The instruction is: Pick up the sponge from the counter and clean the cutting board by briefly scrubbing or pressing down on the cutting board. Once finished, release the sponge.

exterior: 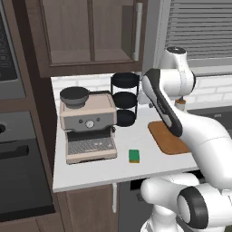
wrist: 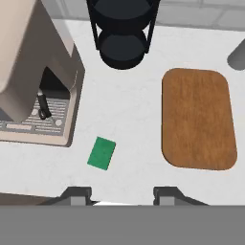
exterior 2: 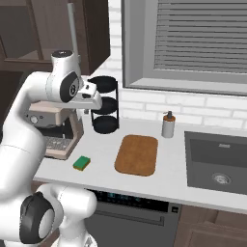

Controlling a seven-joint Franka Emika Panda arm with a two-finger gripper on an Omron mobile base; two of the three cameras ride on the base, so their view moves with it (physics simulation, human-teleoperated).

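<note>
The sponge (exterior: 134, 156) (exterior 2: 81, 163) (wrist: 101, 153), a small green block, lies on the white counter (exterior: 131, 131) (wrist: 129, 110) near its front edge, just right of the coffee machine. The orange-brown cutting board (exterior: 168, 138) (exterior 2: 137, 154) (wrist: 198, 118) lies flat to the sponge's right, apart from it. My gripper (wrist: 122, 194) (exterior 2: 92, 102) hangs high above the counter and looks down on both. Its fingertips stand apart with nothing between them. In the hand view the sponge sits a little left of the gripper's line and the board to the right.
A beige coffee machine (exterior: 86, 122) (wrist: 28, 72) stands at the counter's left. A black tiered rack (exterior: 124, 99) (exterior 2: 104, 103) is at the back wall. A soap dispenser (exterior 2: 168, 125) and a grey sink (exterior 2: 217, 161) lie right of the board.
</note>
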